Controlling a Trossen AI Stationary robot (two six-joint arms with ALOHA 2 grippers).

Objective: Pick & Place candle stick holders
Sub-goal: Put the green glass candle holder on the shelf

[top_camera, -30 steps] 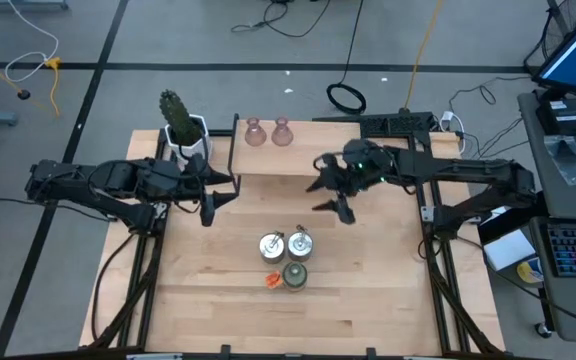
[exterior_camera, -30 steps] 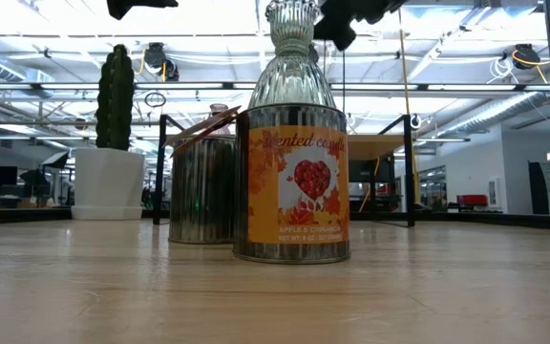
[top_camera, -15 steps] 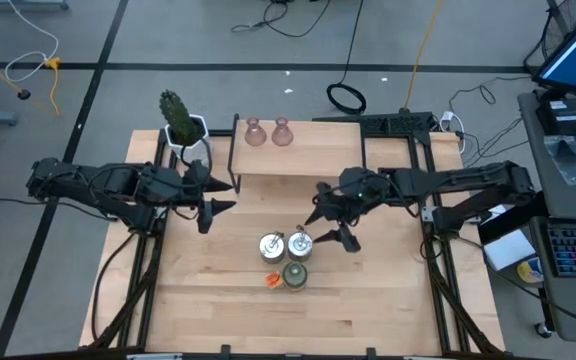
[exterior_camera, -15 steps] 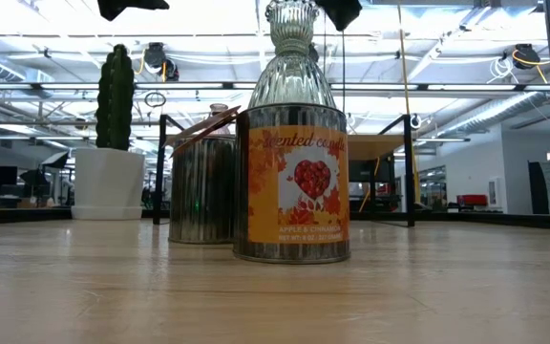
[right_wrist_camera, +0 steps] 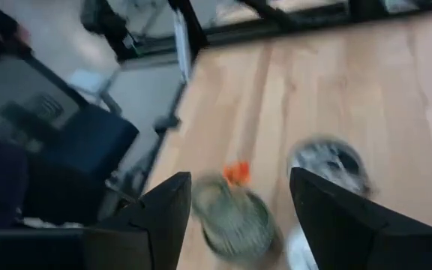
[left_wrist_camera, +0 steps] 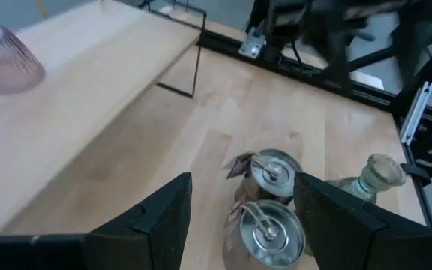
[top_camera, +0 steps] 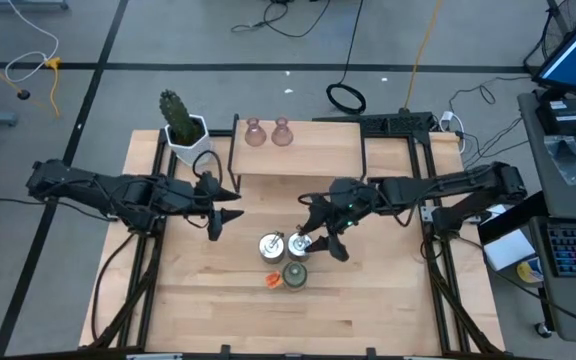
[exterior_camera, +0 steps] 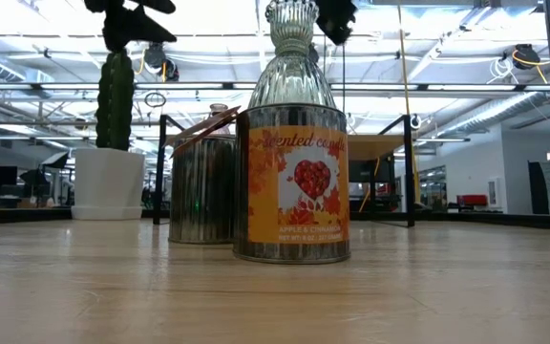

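Note:
Several candle stick holders stand grouped at the table's middle: two silvery tins (top_camera: 271, 245) (top_camera: 298, 243), an olive-green one (top_camera: 295, 275) and an orange bit (top_camera: 273, 280) beside it. The low view shows an orange-labelled tin (exterior_camera: 292, 182) under a clear glass holder (exterior_camera: 292, 48). Two pinkish glass holders (top_camera: 268, 132) stand on the raised far shelf. My left gripper (top_camera: 218, 218) (left_wrist_camera: 242, 184) hovers open, left of the group. My right gripper (top_camera: 320, 232) (right_wrist_camera: 240, 180) hovers open just right of it, above the tins.
A white pot with a green cactus (top_camera: 183, 125) stands at the far left corner. The raised wooden shelf (top_camera: 298, 160) with its thin black frame spans the table's far part. Bare wood lies toward the near edge (top_camera: 298, 320).
My right gripper has swung from near the shelf toward the near edge and the group of holders, rolling as it went. My left gripper has sunk and moved a little toward the holders. Nothing on the table has moved.

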